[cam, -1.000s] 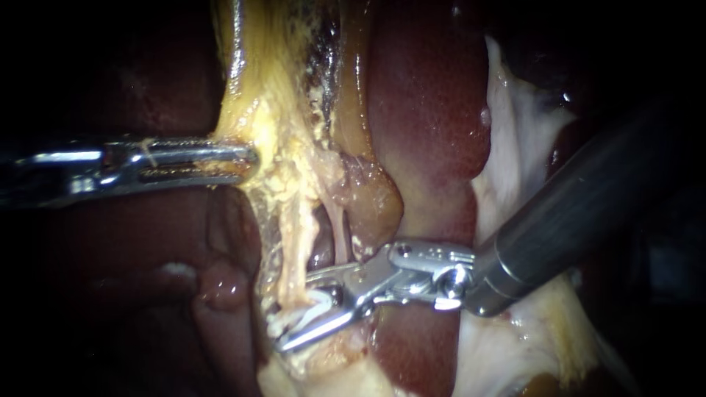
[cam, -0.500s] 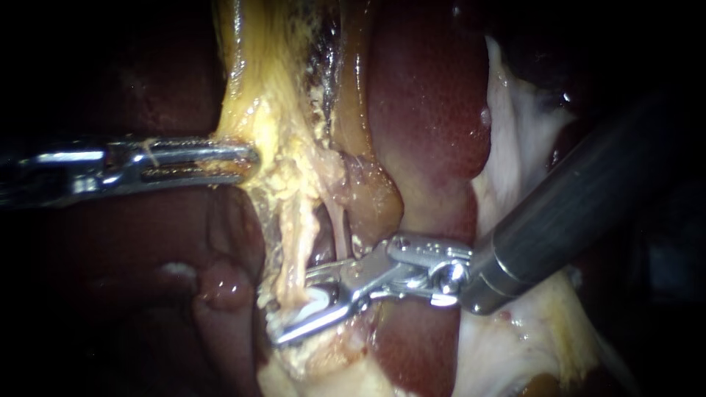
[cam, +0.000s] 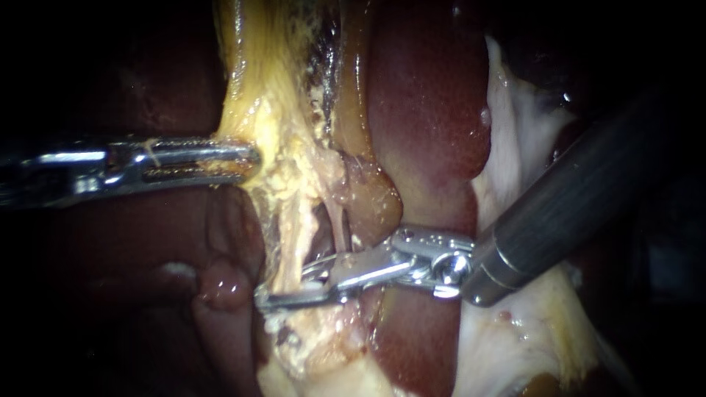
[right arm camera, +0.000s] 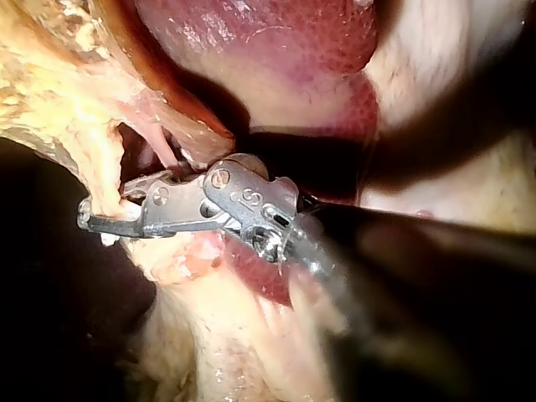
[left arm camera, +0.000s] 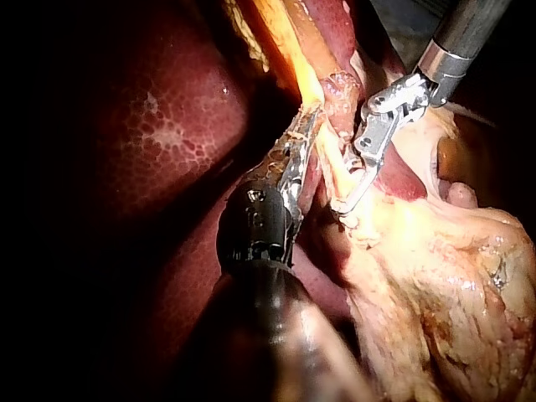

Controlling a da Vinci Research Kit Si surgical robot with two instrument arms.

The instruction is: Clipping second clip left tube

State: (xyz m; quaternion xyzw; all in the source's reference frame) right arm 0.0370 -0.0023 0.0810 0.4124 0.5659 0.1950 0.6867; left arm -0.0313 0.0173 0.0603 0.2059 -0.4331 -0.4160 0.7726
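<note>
In the endoscope view the left tube, a yellowish fatty strand, runs down from the yellow tissue. A thinner pink right tube lies beside it. My right instrument comes in from the upper right, and its jaws are open around the left tube low down; any clip between them is hidden. The right wrist view shows the same jaws apart, with the strand between them. My left instrument is shut on the yellow tissue higher up and holds it taut; its jaws also show in the left wrist view.
Dark red liver lies behind and to the right of the tubes. Pale whitish tissue lies under the right instrument's shaft. A small reddish lobe sits lower left of the tubes.
The right instrument's jaws, open around the left tube with a white clip showing between them, have turned and moved up a little, still open around the tube. The left instrument has held still.
</note>
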